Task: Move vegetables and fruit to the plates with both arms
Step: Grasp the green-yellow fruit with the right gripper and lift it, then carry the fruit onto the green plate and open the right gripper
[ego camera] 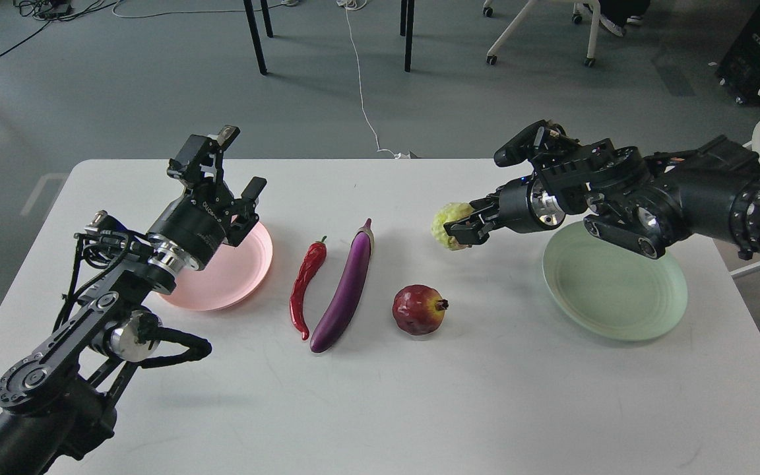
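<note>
My right gripper (457, 231) is shut on the bumpy yellow-green fruit (444, 221) and holds it above the table, left of the pale green plate (624, 300). The dark-red pomegranate (419, 309) lies on the table below it. The purple eggplant (344, 287) and the red chili pepper (305, 284) lie side by side in the middle. My left gripper (235, 175) is open and empty above the far edge of the pale pink plate (231, 277).
The white table (419, 396) has its far edge just behind both grippers. Beyond it are chair legs (254, 36), a white cable (361, 86) on the grey floor and an office chair (538, 30).
</note>
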Controlling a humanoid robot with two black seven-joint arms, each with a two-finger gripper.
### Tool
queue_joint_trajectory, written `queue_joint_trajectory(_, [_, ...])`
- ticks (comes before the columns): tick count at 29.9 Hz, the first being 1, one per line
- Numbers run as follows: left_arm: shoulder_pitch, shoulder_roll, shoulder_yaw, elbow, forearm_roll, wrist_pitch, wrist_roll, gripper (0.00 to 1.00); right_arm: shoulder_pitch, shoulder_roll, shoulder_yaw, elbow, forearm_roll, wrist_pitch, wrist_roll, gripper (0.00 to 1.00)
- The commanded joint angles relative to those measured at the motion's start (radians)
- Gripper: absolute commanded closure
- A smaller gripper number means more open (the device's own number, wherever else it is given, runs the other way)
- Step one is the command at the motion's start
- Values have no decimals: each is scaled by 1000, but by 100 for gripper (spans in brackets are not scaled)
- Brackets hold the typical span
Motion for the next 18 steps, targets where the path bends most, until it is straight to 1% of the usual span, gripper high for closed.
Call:
queue_joint_trajectory(1, [0,1,0,-6,0,1,1,1,64,-128,0,87,-13,-4,0,53])
queue_joint_trajectory(4, [0,4,0,-13,0,1,1,1,71,-237,0,130,-92,-6,0,53])
queue_joint_trajectory(8, [0,4,1,-13,0,0,1,1,-4,-354,-2,121,-208,-7,0,53])
queue_joint_trajectory(12, [3,1,6,-13,3,0,1,1,-70,-398,0,105,-218,-41,0,52])
queue_joint_trajectory(18, [5,1,12,-14,3,0,3,1,-151,-397,6,33,-218,-78,0,52])
